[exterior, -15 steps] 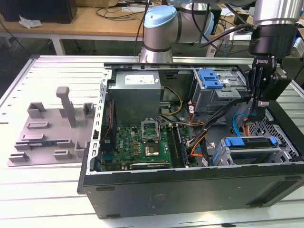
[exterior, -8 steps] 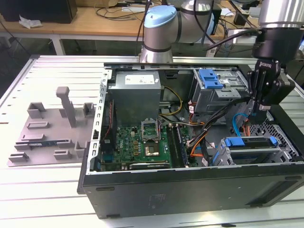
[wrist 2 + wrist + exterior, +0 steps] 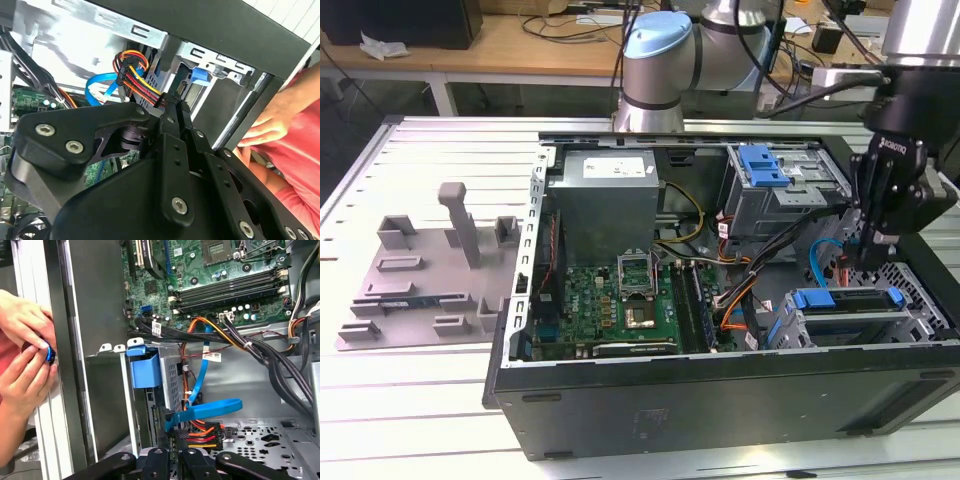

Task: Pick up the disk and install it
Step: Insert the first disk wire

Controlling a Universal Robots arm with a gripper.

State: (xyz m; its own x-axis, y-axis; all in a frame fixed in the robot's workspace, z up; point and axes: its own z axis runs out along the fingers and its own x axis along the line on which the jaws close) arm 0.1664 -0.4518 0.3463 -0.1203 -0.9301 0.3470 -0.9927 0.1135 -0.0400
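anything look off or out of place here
No: a person's hands are beyond the computer case at the table's edge, holding a small blue part, well away from where the gripper hangs inside the case. Hands that far from a working arm don't look odd.

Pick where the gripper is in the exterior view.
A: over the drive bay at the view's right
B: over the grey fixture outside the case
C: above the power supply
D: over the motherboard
A: the gripper hangs inside the case at the exterior view's right, just above the blue-framed disk seated there.
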